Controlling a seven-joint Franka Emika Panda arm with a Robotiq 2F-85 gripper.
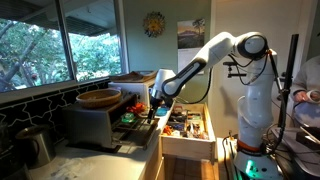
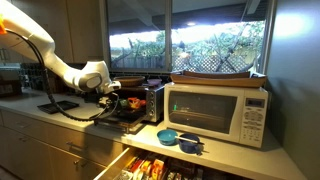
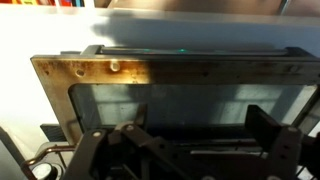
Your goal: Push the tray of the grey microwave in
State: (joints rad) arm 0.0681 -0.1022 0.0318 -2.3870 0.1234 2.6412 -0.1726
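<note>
The grey microwave (image 1: 92, 122) is a boxy silver oven on the counter, also in an exterior view (image 2: 152, 101). Its front door (image 3: 190, 85) is dropped open, and the wrist view looks down on the door's glass pane. The dark tray (image 1: 134, 122) sticks out of the cavity over the door and carries small green and red items; it also shows in an exterior view (image 2: 126, 112). My gripper (image 1: 156, 103) hovers at the tray's outer edge, also in an exterior view (image 2: 108, 92). Its fingers (image 3: 195, 150) are spread open and empty. Contact with the tray cannot be told.
A wooden bowl (image 1: 99, 97) sits on top of the oven. A pale wooden drawer of colourful clutter (image 1: 186, 124) stands pulled out beside and below the tray. A white microwave (image 2: 216, 110) and blue bowls (image 2: 177, 138) stand next to the oven. Windows run behind.
</note>
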